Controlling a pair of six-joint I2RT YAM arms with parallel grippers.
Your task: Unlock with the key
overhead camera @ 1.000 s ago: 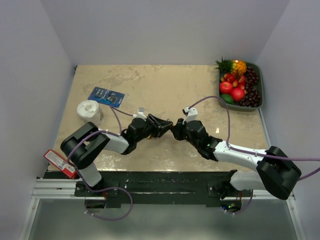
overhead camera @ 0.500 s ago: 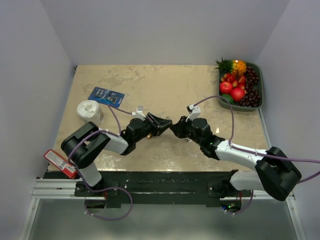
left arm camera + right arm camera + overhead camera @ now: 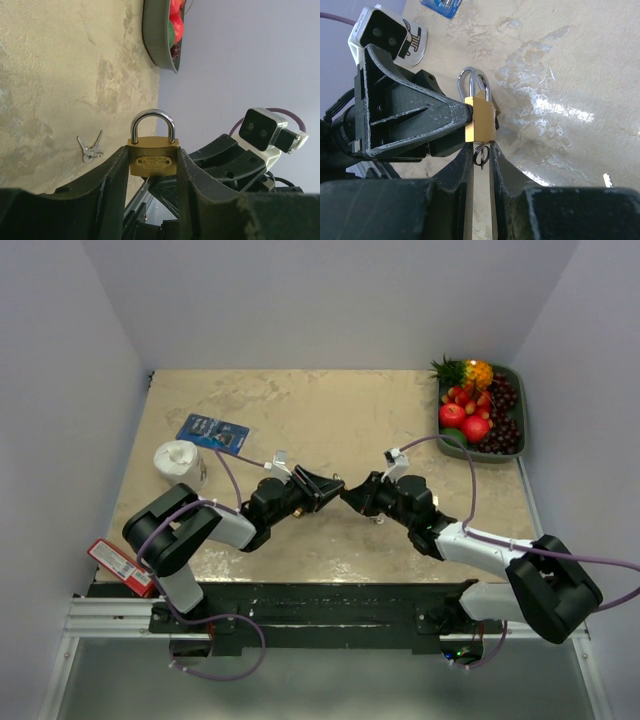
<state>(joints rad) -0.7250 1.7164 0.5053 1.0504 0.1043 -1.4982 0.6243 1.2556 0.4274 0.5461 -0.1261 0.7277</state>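
Observation:
My left gripper (image 3: pixel 152 169) is shut on a brass padlock (image 3: pixel 152 160), pinching the body by its sides with the steel shackle pointing away from me and closed. In the right wrist view the padlock (image 3: pixel 481 125) is edge-on just past my right gripper (image 3: pixel 481 151). That gripper is shut on the key (image 3: pixel 480 154) at the lock's underside; only its wire ring shows, the blade is hidden. From above, both grippers meet tip to tip at mid-table, left gripper (image 3: pixel 328 487) against right gripper (image 3: pixel 349 498).
A pair of spare keys (image 3: pixel 90 149) lies on the table under the right arm. A dark tray of fruit (image 3: pixel 521 430) stands back right. A blue packet (image 3: pixel 212 432), a white cup (image 3: pixel 180 462) and a red packet (image 3: pixel 118 565) are on the left.
My right wrist has swung to the right and slightly back while its fingertips stayed at the padlock, and its jaws have narrowed. The left arm and padlock have barely moved.

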